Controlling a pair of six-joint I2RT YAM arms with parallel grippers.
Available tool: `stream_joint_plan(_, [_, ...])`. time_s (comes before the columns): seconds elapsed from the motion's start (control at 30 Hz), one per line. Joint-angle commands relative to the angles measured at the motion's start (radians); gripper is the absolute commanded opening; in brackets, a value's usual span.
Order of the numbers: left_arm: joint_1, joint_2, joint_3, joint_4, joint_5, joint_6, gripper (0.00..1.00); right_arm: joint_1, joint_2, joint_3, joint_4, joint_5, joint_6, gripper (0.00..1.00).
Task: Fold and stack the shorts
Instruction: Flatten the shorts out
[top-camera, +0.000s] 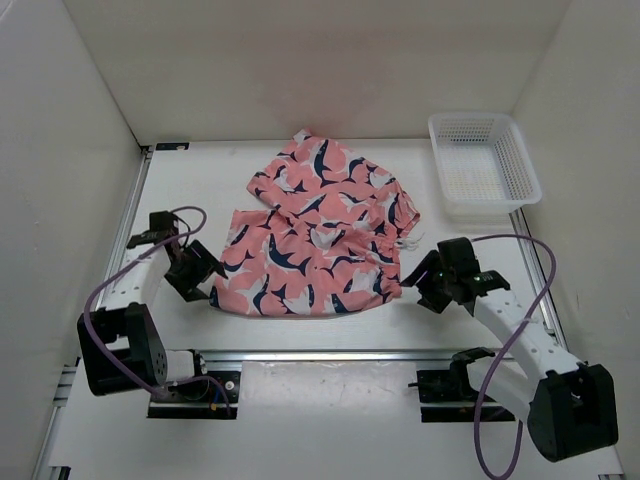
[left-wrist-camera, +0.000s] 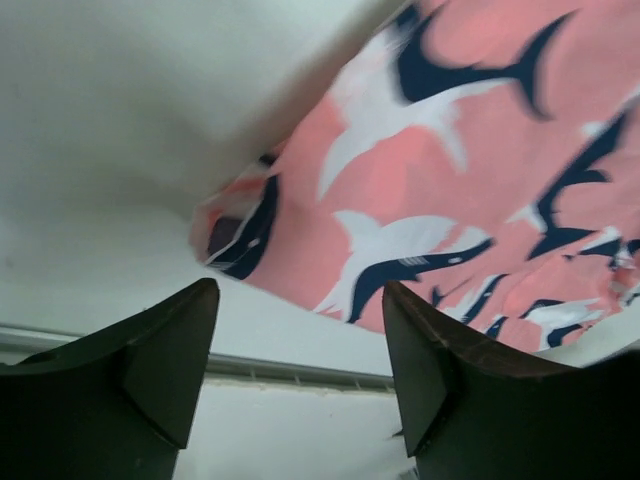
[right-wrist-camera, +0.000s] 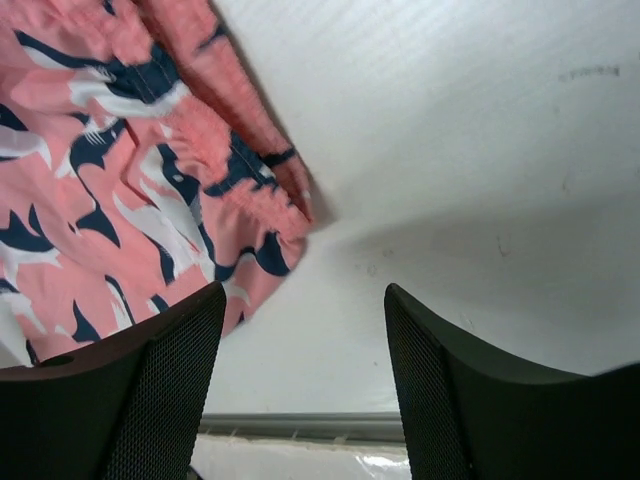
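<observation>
1. The shorts (top-camera: 315, 235) lie in the middle of the worktop (top-camera: 200, 190). They are roughly flat but rumpled, with 1 part bunched toward the far side. The white basket (top-camera: 527, 170) sits well apart at the far right.
2. Your left pincer (left-wrist-camera: 298, 300) hangs low at the near left corner of the shorts, jaws spread and nothing between them. The wrist view shows the dark-trimmed hem corner just beyond the fingertips, not touched.
3. Your right pincer (right-wrist-camera: 305, 295) sits just beside the near right corner, also spread and empty. The cloth edge lies off to the left of its fingers, with bare worktop in the gap.
4. The step in hand looks like taking the 2 near corners for a fold. Come in low on each side and slide 1 finger under the hem. Close on every layer at the corner, not only the top 1.
5. Lift both sides evenly and carry them toward the far edge together, so the crease runs straight and the rumpled far part does not drag further out of shape.
</observation>
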Motion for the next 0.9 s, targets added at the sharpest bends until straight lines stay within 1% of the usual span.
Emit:
stream_joint_plan(0.0, [-0.005,-0.046,-0.093,-0.028,0.011,-0.085,0.79,-0.012,-0.044,-0.059,0.004,-0.120,0.039,0.68])
stream_joint_plan(0.13, [-0.030,-0.058,-0.129,0.020,0.042,-0.127,0.80,-0.012,-0.044,-0.107,0.097,-0.197,0.057,0.66])
stream_joint_plan(0.2, [-0.030,-0.011,-0.115,0.034,0.026,-0.127,0.80,-0.012,0.001,-0.116,0.151,-0.206,0.068,0.66])
stream_joint_plan(0.23, [-0.030,0.007,-0.115,0.047,-0.004,-0.127,0.77,-0.012,0.018,-0.116,0.165,-0.206,0.068,0.65])
stream_joint_plan(0.27, [-0.030,0.044,-0.106,0.048,-0.004,-0.127,0.74,-0.012,0.034,-0.116,0.180,-0.206,0.056,0.65])
stream_joint_plan(0.3, [-0.030,0.061,-0.106,0.070,-0.004,-0.127,0.71,-0.012,0.071,-0.116,0.221,-0.195,0.056,0.63])
stream_joint_plan(0.43, [-0.042,0.121,-0.096,0.104,-0.017,-0.127,0.58,-0.012,0.168,-0.087,0.298,-0.166,0.038,0.56])
stream_joint_plan(0.47, [-0.042,0.133,-0.087,0.118,-0.017,-0.127,0.53,-0.012,0.208,-0.087,0.309,-0.156,0.038,0.50])
stream_joint_plan(0.5, [-0.042,0.159,-0.087,0.118,-0.017,-0.127,0.42,-0.012,0.229,-0.073,0.320,-0.145,0.038,0.47])
stream_joint_plan(0.53, [-0.042,0.172,-0.078,0.129,-0.017,-0.116,0.36,-0.012,0.249,-0.073,0.341,-0.145,0.028,0.43])
stream_joint_plan(0.57, [-0.042,0.181,-0.078,0.129,-0.026,-0.116,0.28,-0.003,0.283,-0.049,0.351,-0.125,0.013,0.31])
stream_joint_plan(0.6, [-0.042,0.195,-0.066,0.129,-0.041,-0.107,0.16,-0.003,0.298,-0.038,0.351,-0.116,0.013,0.23])
stream_joint_plan(0.63, [-0.042,0.195,-0.048,0.129,-0.050,-0.107,0.10,-0.003,0.311,-0.027,0.361,-0.107,-0.001,0.16])
stream_joint_plan(0.67, [-0.042,0.195,-0.038,0.129,-0.050,-0.096,0.10,-0.003,0.330,-0.015,0.348,-0.093,-0.010,0.09])
stream_joint_plan(0.7, [-0.042,0.195,-0.029,0.129,-0.050,-0.096,0.10,-0.003,0.340,0.026,0.313,-0.068,-0.010,0.00])
stream_joint_plan(0.77, [-0.042,0.147,0.001,0.129,-0.037,-0.086,0.10,-0.003,0.350,0.065,0.233,-0.018,-0.033,0.00])
stream_joint_plan(0.83, [-0.051,0.103,0.029,0.101,-0.037,-0.086,0.10,-0.003,0.335,0.077,0.214,-0.005,-0.033,0.00])
stream_joint_plan(0.87, [-0.051,0.103,0.067,0.101,-0.037,-0.067,0.10,-0.003,0.314,0.086,0.188,0.009,-0.033,0.00])
